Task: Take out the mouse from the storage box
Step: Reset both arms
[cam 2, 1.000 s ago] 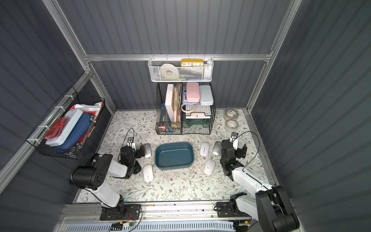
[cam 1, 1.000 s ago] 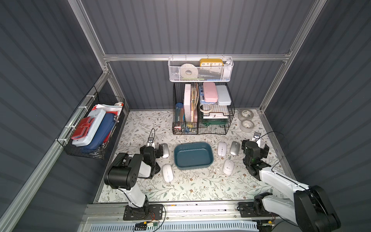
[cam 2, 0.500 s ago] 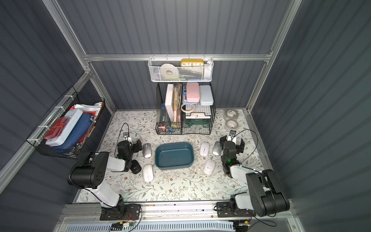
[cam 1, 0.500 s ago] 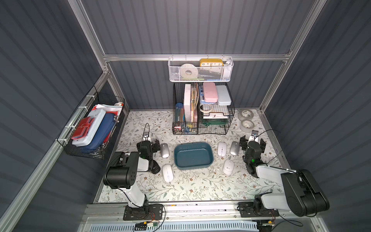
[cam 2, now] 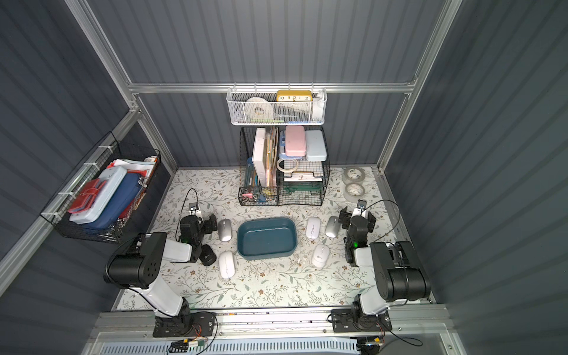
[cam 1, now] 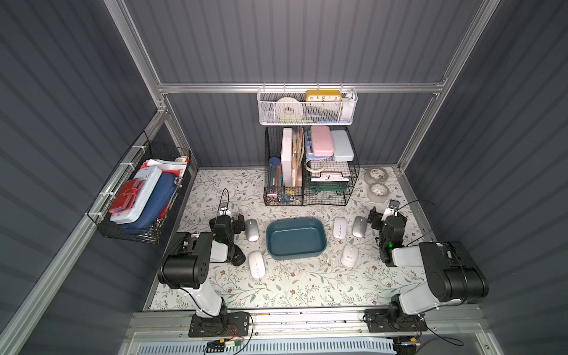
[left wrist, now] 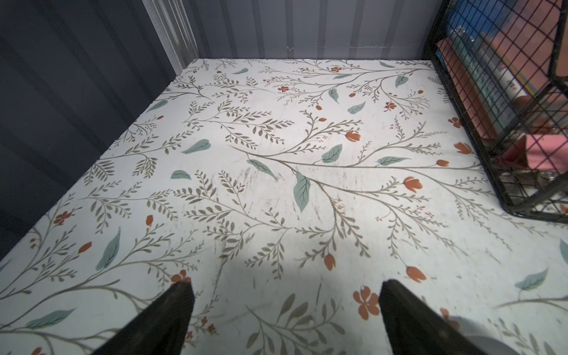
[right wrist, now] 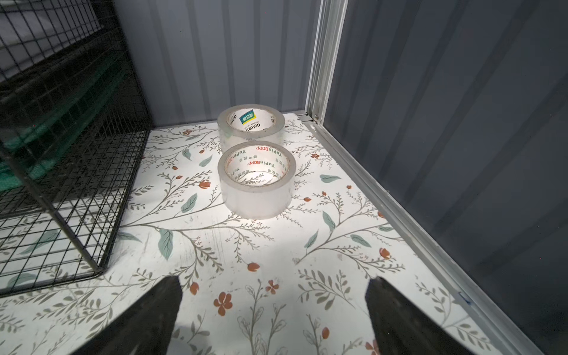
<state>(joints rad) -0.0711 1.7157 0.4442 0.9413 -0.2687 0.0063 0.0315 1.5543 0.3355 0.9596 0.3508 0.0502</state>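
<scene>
The teal storage box (cam 1: 296, 238) (cam 2: 266, 236) sits mid-mat and holds nothing. Several mice lie on the mat around it. On its left are a silver mouse (cam 1: 251, 230) and a white mouse (cam 1: 256, 264). On its right are a white mouse (cam 1: 339, 227), a silver mouse (cam 1: 359, 226) and another white mouse (cam 1: 349, 255). My left gripper (cam 1: 227, 219) (left wrist: 285, 285) is open over bare mat beside the left silver mouse. My right gripper (cam 1: 387, 219) (right wrist: 274, 281) is open too, just right of the right silver mouse. Both face the back wall.
A black wire basket (cam 1: 310, 172) (left wrist: 507, 123) (right wrist: 61, 153) stands behind the box, under a white mesh basket (cam 1: 307, 106). Two tape rolls (cam 1: 376, 184) (right wrist: 256, 178) sit at the back right. Another wire basket (cam 1: 141, 196) hangs on the left wall. A dark rounded object (cam 1: 238, 259) lies under my left arm.
The right arm's elbow has shifted; the left arm has barely moved. The grippers have kept facing the back wall and stayed open. Box and mice have not moved.
</scene>
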